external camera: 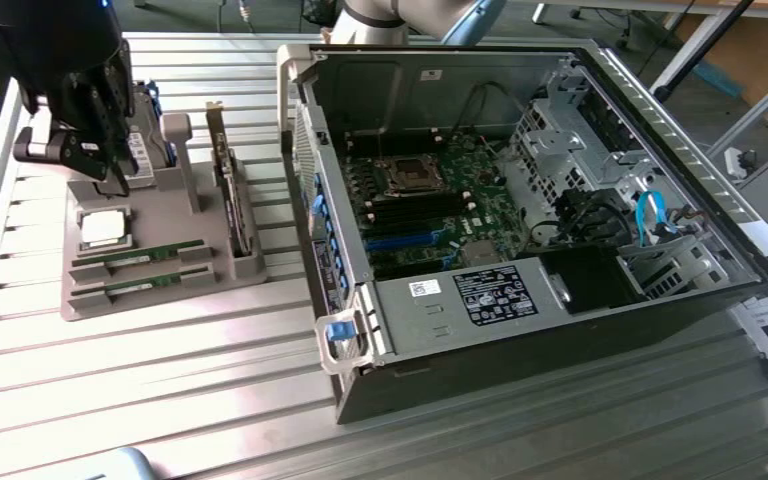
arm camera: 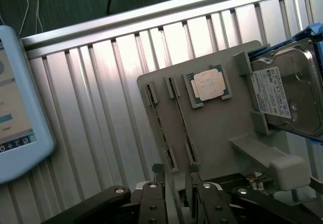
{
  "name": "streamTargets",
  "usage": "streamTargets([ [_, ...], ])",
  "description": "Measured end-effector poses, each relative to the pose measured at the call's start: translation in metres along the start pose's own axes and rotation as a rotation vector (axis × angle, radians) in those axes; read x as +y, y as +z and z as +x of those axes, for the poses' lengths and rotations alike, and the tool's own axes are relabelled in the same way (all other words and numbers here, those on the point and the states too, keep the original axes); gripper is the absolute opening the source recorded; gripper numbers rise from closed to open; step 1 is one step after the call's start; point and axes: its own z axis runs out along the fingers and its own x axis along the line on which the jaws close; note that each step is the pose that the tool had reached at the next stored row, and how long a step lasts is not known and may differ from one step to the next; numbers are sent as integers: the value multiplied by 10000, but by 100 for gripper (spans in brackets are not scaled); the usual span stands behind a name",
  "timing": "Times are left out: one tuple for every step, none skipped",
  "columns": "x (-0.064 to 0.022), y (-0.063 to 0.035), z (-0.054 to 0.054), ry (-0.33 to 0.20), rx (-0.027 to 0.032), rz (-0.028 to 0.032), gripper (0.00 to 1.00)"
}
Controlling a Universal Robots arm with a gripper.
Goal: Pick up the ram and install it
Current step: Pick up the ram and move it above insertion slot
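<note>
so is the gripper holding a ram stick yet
No, the gripper is open and empty, and both ram sticks lie in slots on the grey tray.

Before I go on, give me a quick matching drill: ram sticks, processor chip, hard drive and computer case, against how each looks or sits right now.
Things:
1. ram sticks
2. processor chip
3. hard drive
4. computer case

Descriptions:
A. side panel off, motherboard exposed
B. square and silver, flat in a recess of the grey holder
C. blue rails on its sides
D. thin and green, lying in the holder's narrow slots

Pairs: 1-D, 2-B, 3-C, 4-A
</note>
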Motion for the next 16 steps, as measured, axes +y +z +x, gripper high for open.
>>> streamTargets([
  [0,4,0,0,-1,1,30],
  [0,7,0,0,-1,1,30],
  [0,11,0,0,-1,0,30],
  [0,15,0,0,-1,1,30],
  [0,18,0,0,-1,0,30],
  [0,21,0,-1,-1,1,30],
  [0,25,-1,0,-1,1,30],
  [0,27,0,-1,-1,0,30],
  [1,31,-1,-1,-1,0,30],
  [1,35,-1,-1,-1,0,30],
  [1,38,-1,-1,-1,1,30],
  [1,41,-1,-1,-1,0,30],
  [1,44,-1,0,-1,1,30],
  [1,48,-1,-1,-1,0,30],
  [1,51,-1,-1,-1,1,30],
  [1,56,-1,-1,-1,1,30],
])
